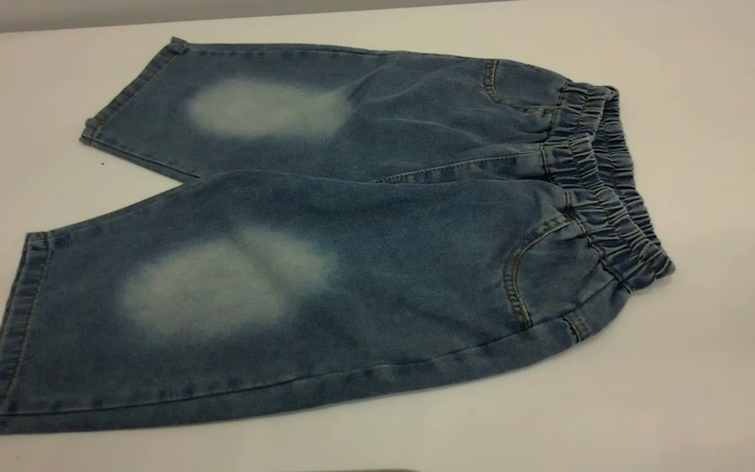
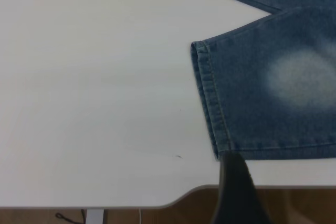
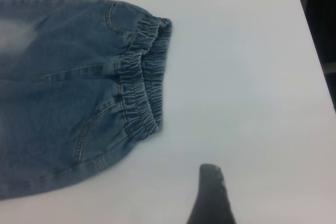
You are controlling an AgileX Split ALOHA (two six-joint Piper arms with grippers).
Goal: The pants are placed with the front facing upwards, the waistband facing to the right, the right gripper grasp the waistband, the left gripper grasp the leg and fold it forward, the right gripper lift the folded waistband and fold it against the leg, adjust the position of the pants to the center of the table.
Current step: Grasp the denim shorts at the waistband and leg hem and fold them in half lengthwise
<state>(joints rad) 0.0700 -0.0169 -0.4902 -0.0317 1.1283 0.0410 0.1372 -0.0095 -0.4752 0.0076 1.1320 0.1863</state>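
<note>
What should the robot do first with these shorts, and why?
Probably bring the right gripper to the waistband and pinch it. The pants lie flat and unfolded on the table, and neither gripper is touching them.

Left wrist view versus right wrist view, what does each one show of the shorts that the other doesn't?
Only the left wrist view shows the stitched hem of a leg, the gap where the two legs part, and the table's edge. Only the right wrist view shows the gathered waistband and the pocket seams. Both show blue denim shorts lying flat on the white table, with a dark part of that arm's own claw off the fabric.
</note>
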